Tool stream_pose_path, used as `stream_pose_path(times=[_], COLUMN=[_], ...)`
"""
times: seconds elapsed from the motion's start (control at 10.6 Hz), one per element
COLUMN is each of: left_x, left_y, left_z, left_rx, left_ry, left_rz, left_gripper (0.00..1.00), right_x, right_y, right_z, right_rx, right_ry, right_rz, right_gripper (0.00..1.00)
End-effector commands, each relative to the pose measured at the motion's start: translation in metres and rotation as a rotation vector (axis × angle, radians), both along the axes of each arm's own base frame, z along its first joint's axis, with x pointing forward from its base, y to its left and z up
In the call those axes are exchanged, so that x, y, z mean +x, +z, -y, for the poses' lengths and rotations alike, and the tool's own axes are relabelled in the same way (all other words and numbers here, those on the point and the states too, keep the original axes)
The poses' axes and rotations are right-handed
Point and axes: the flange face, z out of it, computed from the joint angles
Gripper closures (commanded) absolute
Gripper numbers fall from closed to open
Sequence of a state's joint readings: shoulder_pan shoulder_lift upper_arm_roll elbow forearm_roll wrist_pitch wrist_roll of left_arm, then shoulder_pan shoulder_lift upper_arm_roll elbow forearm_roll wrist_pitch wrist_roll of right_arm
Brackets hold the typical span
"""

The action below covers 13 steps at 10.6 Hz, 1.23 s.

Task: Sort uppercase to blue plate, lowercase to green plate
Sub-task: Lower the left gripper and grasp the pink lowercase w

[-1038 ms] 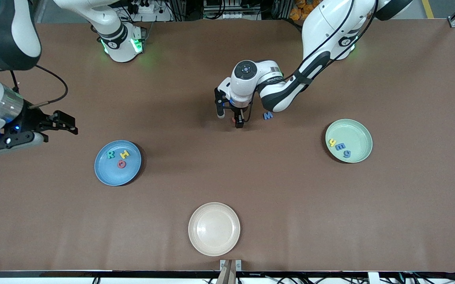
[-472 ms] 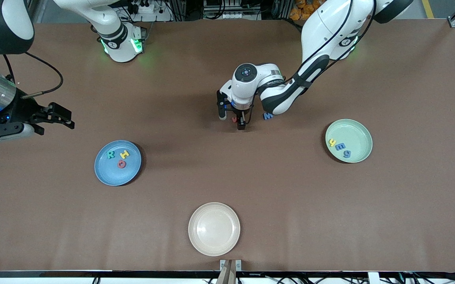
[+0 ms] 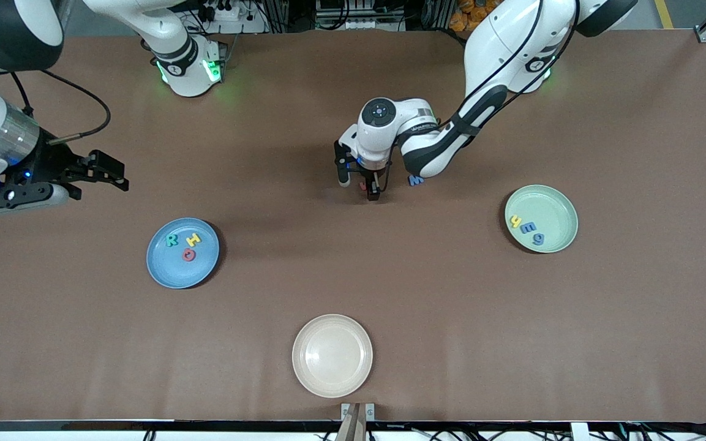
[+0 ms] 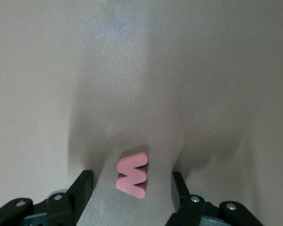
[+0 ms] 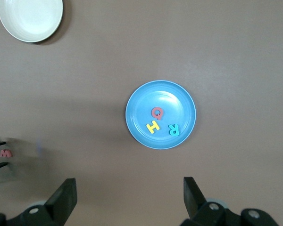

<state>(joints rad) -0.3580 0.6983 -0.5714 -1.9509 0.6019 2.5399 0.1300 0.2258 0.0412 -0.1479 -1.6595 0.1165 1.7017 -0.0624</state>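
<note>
Reading the foam letters first: teal R (image 3: 171, 240), yellow H (image 3: 193, 239) and red Q (image 3: 189, 255) lie on the blue plate (image 3: 169, 275); yellow h (image 3: 516, 221), blue m (image 3: 528, 228) and blue g (image 3: 538, 238) lie on the green plate (image 3: 558, 202).

Your left claw (image 3: 363, 187) is down at the tabletop (image 3: 450, 318) near mid-length, toward the robots' edge. Its fingers are part-open and straddle the red w (image 4: 132, 174) without touching it. Since a second ago they have narrowed.

Blue W (image 3: 415, 180) lies just beside it, partly under the left arm.

Right claw (image 3: 111, 176) hovers wide open and empty over bare tabletop at the right arm's end; it has drifted slightly.

Beige plate (image 3: 332, 355) sits near the camera edge, with open room all around it.
</note>
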Motion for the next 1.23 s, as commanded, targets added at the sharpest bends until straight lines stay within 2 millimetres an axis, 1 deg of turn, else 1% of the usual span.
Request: stream_pose_path(times=[0.0,0.09,0.19,0.38,0.47,0.57,0.66,0.75,0.85,0.94,1.04,1.13], left_x=[0.000,-0.001,0.000,0.001,0.000,0.000,0.001,0.001,0.002,0.003,0.006,0.012], left_y=[-0.001,-0.002,-0.002,-0.004,-0.005,-0.005,-0.004,-0.003,-0.003,-0.003,0.000,0.004], left_z=[0.009,0.008,0.008,0.010,0.009,0.009,0.010,0.010,0.009,0.009,0.008,0.009], left_rx=[-0.002,0.001,0.000,-0.002,-0.002,0.000,-0.002,-0.001,-0.002,-0.002,-0.005,-0.013], left_ry=[0.019,0.018,0.017,0.014,0.014,0.014,0.013,0.011,0.012,0.015,0.017,0.021], left_rz=[0.020,0.019,0.019,0.018,0.016,0.016,0.018,0.020,0.021,0.020,0.025,0.033], left_gripper=[0.24,0.25,0.28,0.41,0.44,0.50,0.61,0.65,0.71,0.81,0.88,0.92], right_x=[-0.005,-0.003,-0.002,-0.001,0.000,0.000,0.001,0.000,0.000,0.001,0.001,0.001], right_y=[0.010,0.015,0.019,0.019,0.018,0.018,0.015,0.015,0.011,0.008,0.006,0.006], right_z=[0.003,0.001,0.000,0.001,0.002,0.002,0.001,0.000,-0.004,-0.007,-0.014,-0.017], right_rx=[-0.004,-0.002,-0.002,-0.002,-0.003,-0.003,-0.004,-0.006,-0.008,-0.009,-0.011,-0.011], right_ry=[-0.017,-0.015,-0.016,-0.018,-0.018,-0.018,-0.018,-0.016,-0.030,-0.060,-0.060,-0.077], right_rz=[-0.007,0.002,0.011,0.011,0.010,0.010,0.005,0.002,-0.015,-0.025,-0.029,-0.030], right_gripper=[0.00,0.00,0.00,0.00,0.00,0.00,0.00,0.00,0.00,0.00,0.00,0.00])
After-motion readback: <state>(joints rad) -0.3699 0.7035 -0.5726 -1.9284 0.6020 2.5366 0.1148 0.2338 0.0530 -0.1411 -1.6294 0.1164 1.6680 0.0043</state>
